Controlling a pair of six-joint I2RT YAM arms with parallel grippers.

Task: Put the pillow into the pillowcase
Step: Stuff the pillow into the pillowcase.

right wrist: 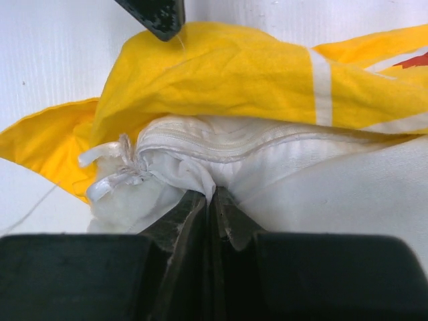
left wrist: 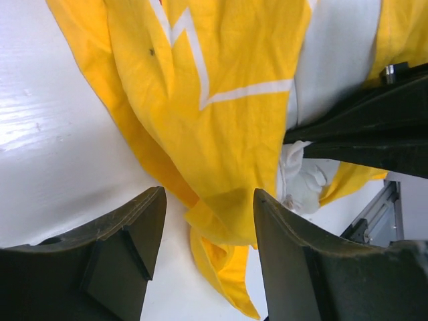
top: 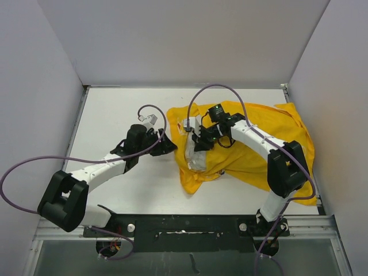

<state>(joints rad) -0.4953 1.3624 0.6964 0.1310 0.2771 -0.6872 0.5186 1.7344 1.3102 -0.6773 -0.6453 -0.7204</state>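
The yellow pillowcase (top: 253, 144) lies crumpled right of the table's middle. The white pillow (top: 194, 154) shows at its left edge, partly under the yellow cloth. In the right wrist view my right gripper (right wrist: 212, 194) is shut on a pinch of the pillow (right wrist: 301, 167) fabric just below its zipper seam, and the pillowcase (right wrist: 221, 73) is draped over the top. My left gripper (left wrist: 208, 200) stands open at the left side, with a hanging fold of the pillowcase (left wrist: 221, 120) between its fingers. The pillow's wrinkled corner (left wrist: 304, 180) shows beyond that fold.
White walls close in the table (top: 115, 121) at the back, left and right. A metal rail (top: 184, 221) runs along the near edge by the arm bases. Purple cables (top: 34, 164) loop off both arms. The right arm's black fingers (left wrist: 374, 127) reach in close beside my left gripper.
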